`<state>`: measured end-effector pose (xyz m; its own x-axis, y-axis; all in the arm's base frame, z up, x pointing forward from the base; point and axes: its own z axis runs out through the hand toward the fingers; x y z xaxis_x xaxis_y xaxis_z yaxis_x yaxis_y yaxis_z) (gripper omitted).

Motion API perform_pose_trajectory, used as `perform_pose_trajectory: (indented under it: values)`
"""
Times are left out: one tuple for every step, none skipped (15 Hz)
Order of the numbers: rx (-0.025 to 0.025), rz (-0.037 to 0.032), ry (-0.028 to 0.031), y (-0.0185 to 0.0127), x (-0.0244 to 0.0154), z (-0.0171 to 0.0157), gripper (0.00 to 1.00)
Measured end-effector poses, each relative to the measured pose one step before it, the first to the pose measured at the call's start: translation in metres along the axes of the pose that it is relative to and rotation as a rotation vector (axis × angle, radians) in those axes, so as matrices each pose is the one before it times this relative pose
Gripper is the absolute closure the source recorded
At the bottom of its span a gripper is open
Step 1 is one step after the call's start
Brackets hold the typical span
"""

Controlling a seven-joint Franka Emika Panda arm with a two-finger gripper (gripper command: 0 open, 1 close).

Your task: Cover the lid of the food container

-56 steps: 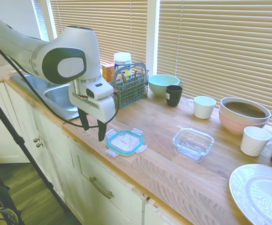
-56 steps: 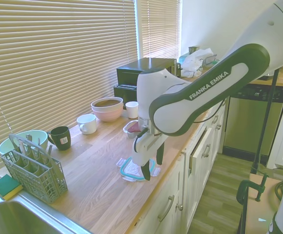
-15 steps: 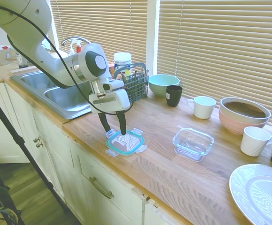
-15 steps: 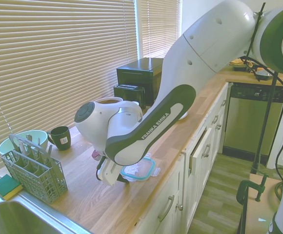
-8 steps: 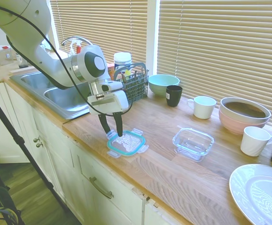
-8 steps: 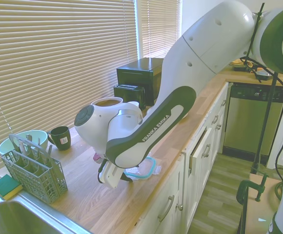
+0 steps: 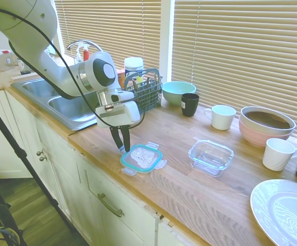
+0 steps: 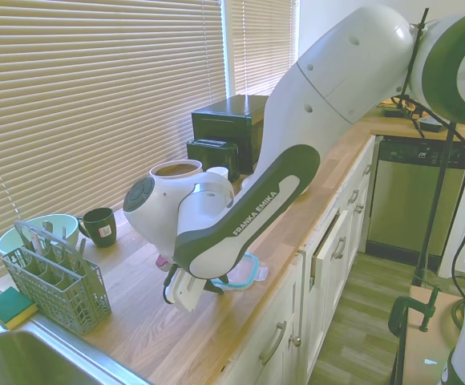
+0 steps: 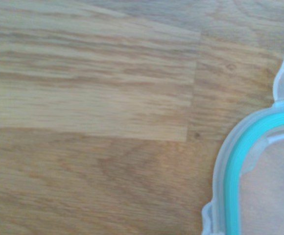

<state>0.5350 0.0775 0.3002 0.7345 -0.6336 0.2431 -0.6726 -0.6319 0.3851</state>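
Note:
The lid [image 7: 142, 157], clear plastic with a teal rim and snap tabs, is near the counter's front edge. My gripper [image 7: 122, 149] points down at the lid's left edge with its dark fingers drawn close together, shut on that rim. The lid lies flat on the counter. In the second exterior view only part of the lid [image 8: 241, 273] shows beside the arm. The wrist view shows a corner of the lid [image 9: 252, 171] over wood grain. The food container [image 7: 210, 156], a clear glass dish, sits open to the lid's right, a hand's width away.
Behind the lid stand a grey cutlery basket [image 7: 144, 92], a green bowl [image 7: 178, 91], a black mug [image 7: 190, 104] and a white mug [image 7: 223, 117]. A pink bowl [image 7: 266, 125], another white mug [image 7: 278, 154] and a white plate [image 7: 279, 210] are at the right. The sink [image 7: 69, 107] lies left.
The fingers have shut on the lid's left rim. Gripper and lid have shifted a little to the right, toward the glass container.

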Motion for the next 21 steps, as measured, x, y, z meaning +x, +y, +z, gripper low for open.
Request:
perform_pose_trajectory:
  values:
    - [-0.00100,0.00064,0.00002,0.00028,0.00048,0.00055,1.00]
    - [-0.00076,-0.00020,0.00188,0.00028,0.00056,0.00010,1.00]
    - [-0.00006,-0.00070,0.00112,-0.00006,-0.00001,-0.00016,1.00]
    - [-0.00018,-0.00106,0.00108,-0.00018,-0.00021,-0.00017,1.00]
    - [-0.00031,-0.00111,0.00154,-0.00008,-0.00006,-0.00009,1.00]
    - [0.00073,0.00018,0.00098,-0.00001,0.00008,-0.00025,1.00]
    - [0.00283,0.00126,0.00120,0.00006,0.00029,-0.00085,1.00]
    - [0.00979,0.00351,-0.00047,-0.00032,0.00031,-0.00186,1.00]
    - [0.01729,0.00666,-0.00402,-0.00090,-0.00008,-0.00332,1.00]
    - [0.01945,0.00984,-0.00788,-0.00038,-0.00054,-0.00550,1.00]
    - [0.02135,0.00971,-0.00353,0.00072,-0.00015,-0.00878,1.00]
    - [0.02176,0.00724,-0.00259,0.00185,0.00030,-0.01114,1.00]
    - [0.02202,0.00490,0.00002,0.00281,0.00091,-0.01181,1.00]
    - [0.02328,0.00847,-0.00235,0.00368,0.00075,-0.01257,1.00]
    - [0.02329,0.00777,-0.00270,0.00412,0.00040,-0.01226,1.00]
    - [0.02370,0.00608,-0.00377,0.00476,0.00051,-0.01249,1.00]
    - [0.02826,0.00594,-0.00590,0.00456,0.00117,-0.01387,1.00]
    - [0.02870,0.00702,-0.00711,0.00467,0.00163,-0.01454,1.00]
    - [0.02915,0.00681,-0.00637,0.00525,0.00234,-0.01469,1.00]
    - [0.02716,0.00772,-0.00518,0.00601,0.00278,-0.01469,1.00]
    - [0.02482,0.00684,-0.00526,0.00653,0.00423,-0.01297,1.00]
